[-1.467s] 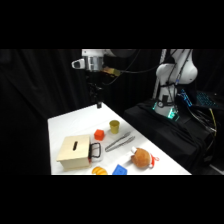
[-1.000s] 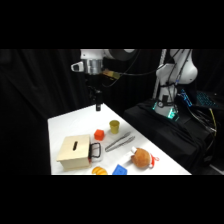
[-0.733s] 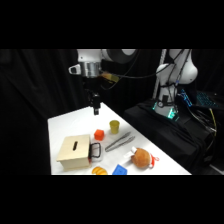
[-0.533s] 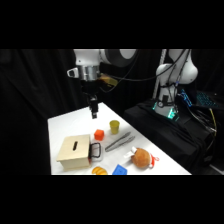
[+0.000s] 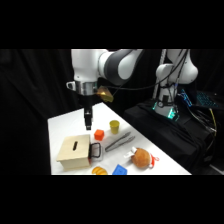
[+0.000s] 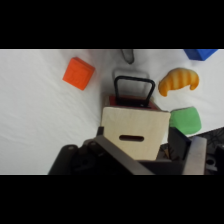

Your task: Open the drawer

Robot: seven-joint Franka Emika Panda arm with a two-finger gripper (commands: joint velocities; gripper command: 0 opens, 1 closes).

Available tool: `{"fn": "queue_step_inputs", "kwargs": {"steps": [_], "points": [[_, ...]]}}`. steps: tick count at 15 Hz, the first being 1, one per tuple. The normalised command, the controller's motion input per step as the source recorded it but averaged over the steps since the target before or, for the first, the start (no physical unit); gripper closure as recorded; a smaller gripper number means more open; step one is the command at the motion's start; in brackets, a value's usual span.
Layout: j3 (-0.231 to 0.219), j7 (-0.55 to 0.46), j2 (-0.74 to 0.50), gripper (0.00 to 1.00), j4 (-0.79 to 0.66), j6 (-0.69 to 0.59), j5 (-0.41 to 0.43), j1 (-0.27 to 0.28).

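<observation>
White rounded arm point(image 5: 107, 65) with grey joint bands, dark cable, and seemingly black gripper point(image 5: 88, 120)

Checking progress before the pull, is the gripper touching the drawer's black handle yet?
Apart. In the side view the gripper hangs above the table behind the wooden box, with white tabletop showing between it and the black handle.

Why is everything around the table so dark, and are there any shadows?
Side view: only the white table is lit, against black surroundings. Wrist view: the pale wooden box with its black loop handle throws a soft shadow onto the table; the gripper's dark linkage is blurred.
</observation>
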Motion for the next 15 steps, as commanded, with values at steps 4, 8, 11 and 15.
{"fn": "queue_step_inputs", "kwargs": {"steps": [4, 8, 11, 15], "points": [[-0.092, 0.19, 0.23, 0.00, 0.12, 0.25, -0.074, 0.113], [-0.110, 0.14, 0.10, 0.00, 0.03, 0.15, -0.060, 0.122], [-0.098, 0.10, 0.04, 0.00, -0.02, 0.13, -0.044, 0.096], [-0.079, 0.07, 0.04, 0.00, -0.04, 0.14, -0.018, 0.073]]}}
